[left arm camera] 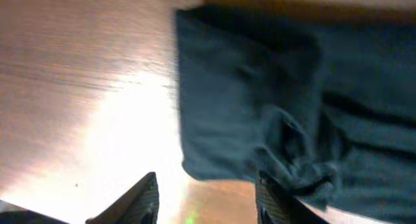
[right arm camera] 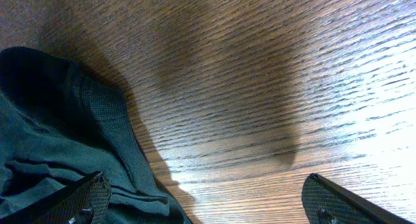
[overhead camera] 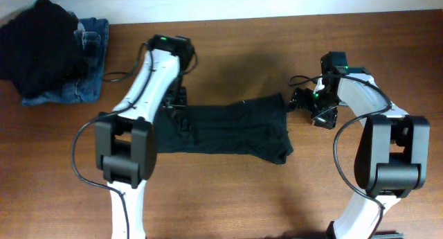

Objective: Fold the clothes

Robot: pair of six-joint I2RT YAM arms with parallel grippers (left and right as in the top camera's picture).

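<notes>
Left gripper (left arm camera: 205, 204) stands partly parted, right gripper (right arm camera: 208, 204) spread wide.

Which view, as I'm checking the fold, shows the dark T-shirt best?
Overhead: nearly the whole T-shirt lies there as a long band. The left wrist view shows only a bunched end, the right wrist view only a hemmed edge.

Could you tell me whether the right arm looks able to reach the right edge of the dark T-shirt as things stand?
Probably yes: the right hand hangs open just beside the right edge of the T-shirt, over bare table, and nothing lies between it and the cloth.
</notes>
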